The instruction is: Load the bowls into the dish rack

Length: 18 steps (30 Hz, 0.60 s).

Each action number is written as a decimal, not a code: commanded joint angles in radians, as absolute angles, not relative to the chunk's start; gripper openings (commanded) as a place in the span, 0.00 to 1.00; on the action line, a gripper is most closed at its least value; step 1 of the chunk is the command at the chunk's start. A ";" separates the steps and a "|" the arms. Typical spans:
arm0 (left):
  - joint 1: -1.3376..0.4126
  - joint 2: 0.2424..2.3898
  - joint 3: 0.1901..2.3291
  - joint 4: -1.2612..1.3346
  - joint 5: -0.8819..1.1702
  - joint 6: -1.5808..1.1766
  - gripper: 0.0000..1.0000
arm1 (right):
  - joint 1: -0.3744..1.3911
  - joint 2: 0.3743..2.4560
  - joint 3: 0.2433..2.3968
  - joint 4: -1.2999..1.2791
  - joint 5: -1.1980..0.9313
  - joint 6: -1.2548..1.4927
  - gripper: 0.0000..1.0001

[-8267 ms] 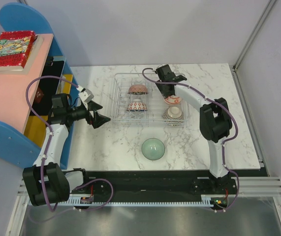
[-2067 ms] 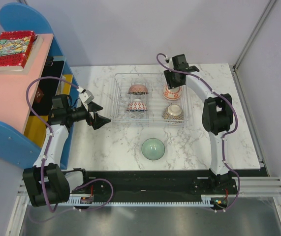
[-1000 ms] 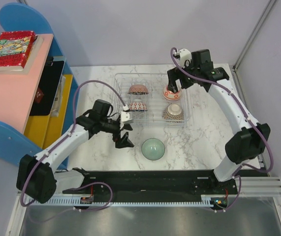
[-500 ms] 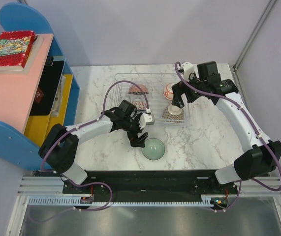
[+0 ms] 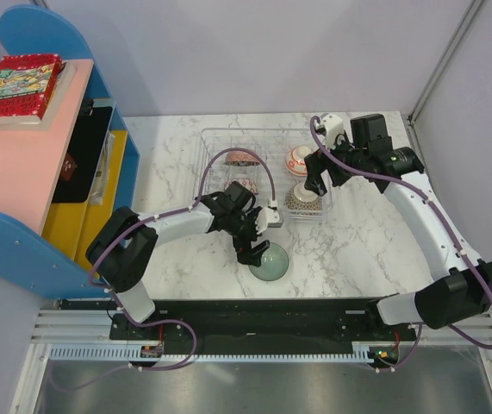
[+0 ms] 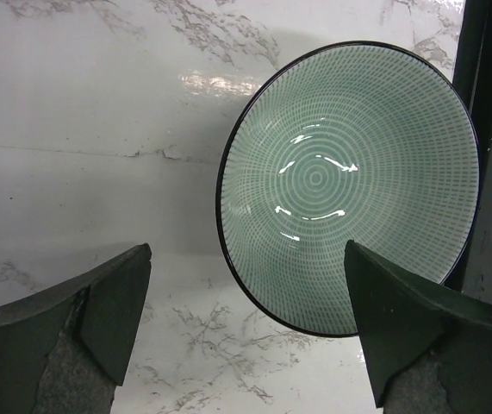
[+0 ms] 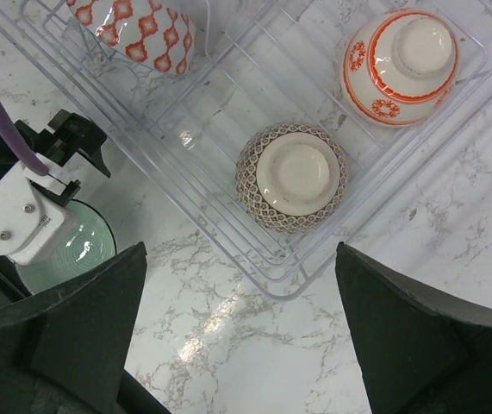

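A pale mint-green bowl (image 5: 271,263) (image 6: 349,185) stands upright on the marble, in front of the clear dish rack (image 5: 214,172). My left gripper (image 5: 254,250) (image 6: 246,254) hovers open just above it. The bowl's left rim lies between the fingers, and nothing is held. In the rack, upside down, are a beige lattice bowl (image 7: 290,177) (image 5: 302,198) and an orange-red floral bowl (image 7: 401,65) (image 5: 299,159). A red-diamond patterned bowl (image 7: 142,30) and a reddish-brown one (image 5: 242,157) are also there. My right gripper (image 5: 317,178) (image 7: 241,259) is open and empty above the rack's near right corner (image 7: 276,289).
A blue shelf unit with a pink top (image 5: 21,164) stands at the far left, with a book (image 5: 17,86) on it. A black rail (image 5: 263,310) runs along the table's near edge. White wall panels close the back and right sides.
My left arm has swung from the left side across the table to above the mint-green bowl. My right gripper has risen higher over the rack and opened wider.
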<state>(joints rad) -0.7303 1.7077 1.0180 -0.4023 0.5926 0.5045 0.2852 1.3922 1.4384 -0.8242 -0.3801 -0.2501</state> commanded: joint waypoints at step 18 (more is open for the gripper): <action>-0.732 1.701 1.063 -0.460 0.655 0.543 0.02 | 0.268 1.272 1.509 -0.807 -0.388 -0.215 0.98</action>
<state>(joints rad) -0.7311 1.7237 1.0378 -0.4240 0.6376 0.4980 0.2726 1.2995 1.4631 -0.8242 -0.3214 -0.2325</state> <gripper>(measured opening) 0.045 0.975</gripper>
